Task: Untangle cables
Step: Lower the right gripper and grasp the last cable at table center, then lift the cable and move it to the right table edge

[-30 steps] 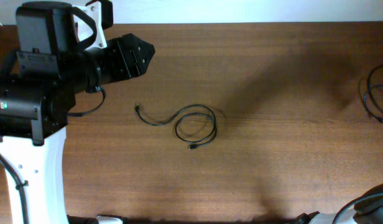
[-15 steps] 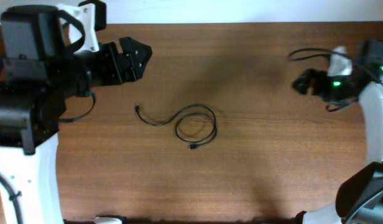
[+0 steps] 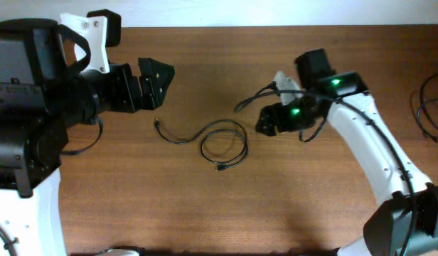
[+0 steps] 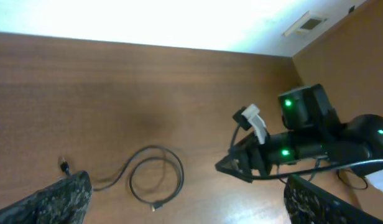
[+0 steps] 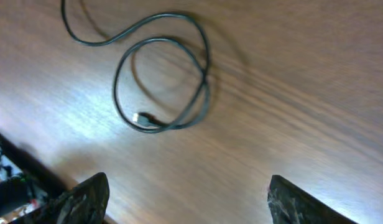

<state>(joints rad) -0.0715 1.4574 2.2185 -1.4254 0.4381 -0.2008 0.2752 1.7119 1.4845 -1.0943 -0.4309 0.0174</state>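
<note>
A thin black cable (image 3: pixel 245 146) lies in one loop with an S-shaped tail at the middle of the wooden table (image 3: pixel 311 206), a small plug at each end. My left gripper (image 3: pixel 158 75) hovers open up and to the left of it. My right gripper (image 3: pixel 265 122) is open just right of the loop, apart from it. The left wrist view shows the cable (image 4: pixel 182 177) between and beyond the fingers (image 4: pixel 61 199). In the right wrist view the cable (image 5: pixel 206 74) lies ahead of the gripper (image 5: pixel 191 202), with only bare wood between the fingertips. A second coiled cable (image 3: pixel 422 117) sits at the far right edge.
The right arm (image 4: pixel 303 146) with green lights reaches in from the right, a thick black wire arching over its wrist. The left arm's bulky body (image 3: pixel 34 107) covers the table's left side. A pale wall borders the far edge.
The right arm swung in from the right edge to just beside the central cable loop. The left arm shifted slightly. The cable has not moved.
</note>
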